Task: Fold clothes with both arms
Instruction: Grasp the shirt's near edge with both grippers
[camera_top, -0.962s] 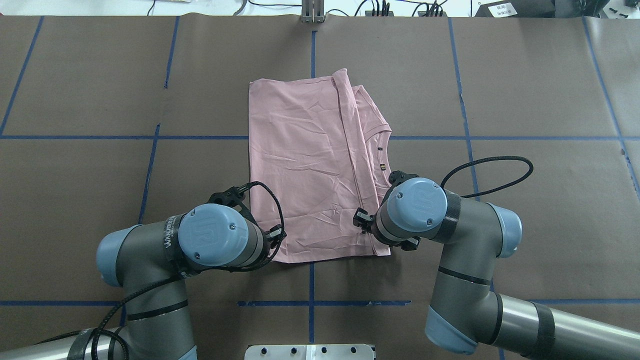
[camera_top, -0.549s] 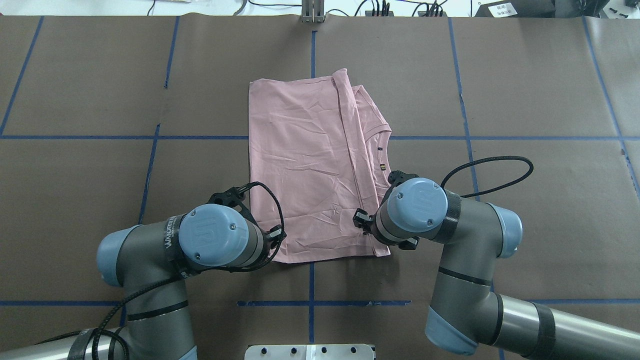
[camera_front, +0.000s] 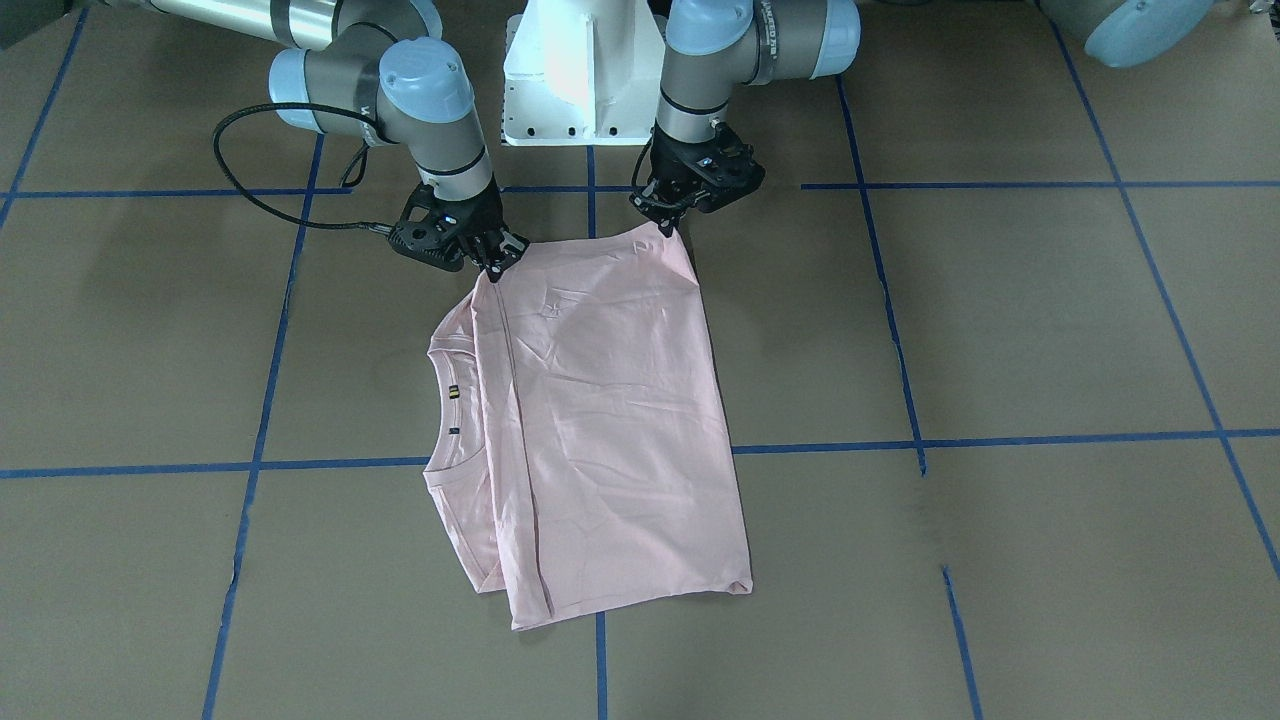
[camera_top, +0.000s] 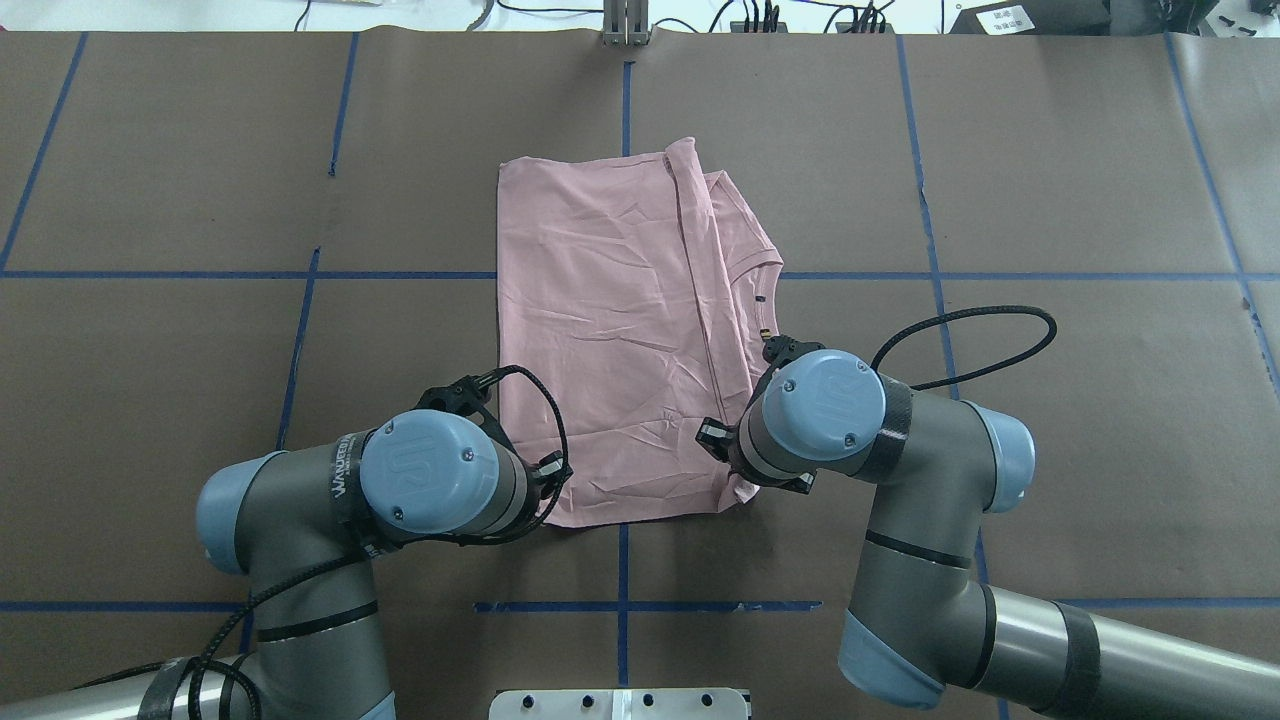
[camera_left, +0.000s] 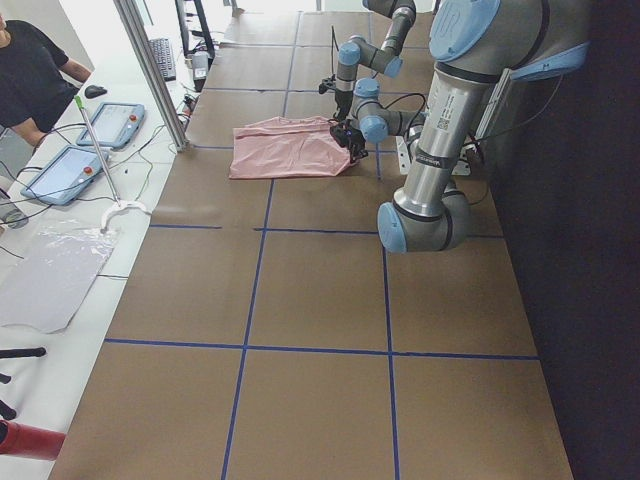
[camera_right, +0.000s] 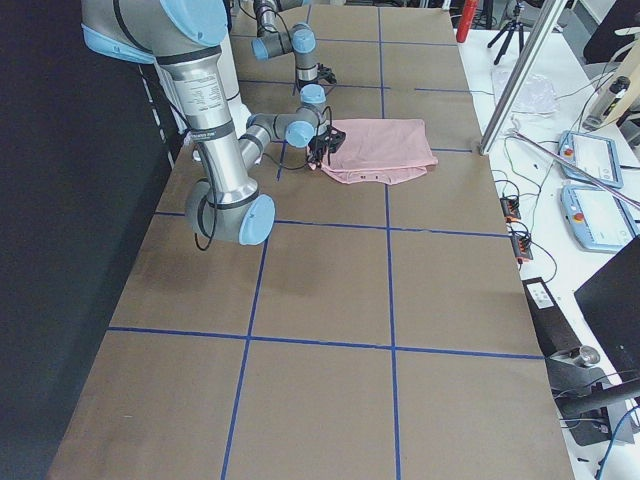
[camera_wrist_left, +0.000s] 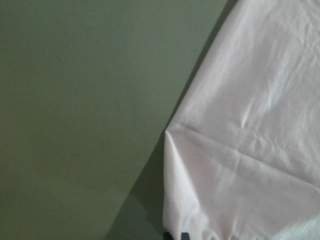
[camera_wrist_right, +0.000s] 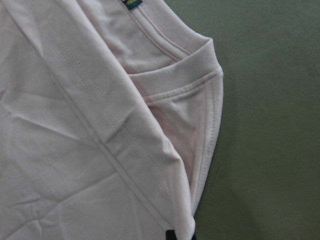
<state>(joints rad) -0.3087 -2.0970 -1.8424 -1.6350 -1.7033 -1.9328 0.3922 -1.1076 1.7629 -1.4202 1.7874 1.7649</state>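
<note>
T-shirt (camera_front: 600, 420) on blue-taped table (camera_front: 1000, 330), jaws pinching two corners, white pedestal (camera_front: 580, 70) near

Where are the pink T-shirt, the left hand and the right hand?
pink T-shirt (camera_front: 610, 420): exterior front-facing view, middle of the top layer.
left hand (camera_front: 668, 226): exterior front-facing view, between fingertips at a shirt corner.
right hand (camera_front: 497, 268): exterior front-facing view, between fingertips at the other corner.

A pale pink cotton T-shirt (camera_top: 610, 330), folded lengthwise, is seen flat at the centre of the frame on a brown paper-covered table (camera_top: 1050, 180) crossed by blue tape lines (camera_top: 150, 274). Its ribbed collar (camera_top: 760, 268) is at its right edge. Its lower left corner is covered by the grey metal left arm (camera_top: 430, 485), its lower right corner by the grey metal right arm (camera_top: 825, 415).
</note>
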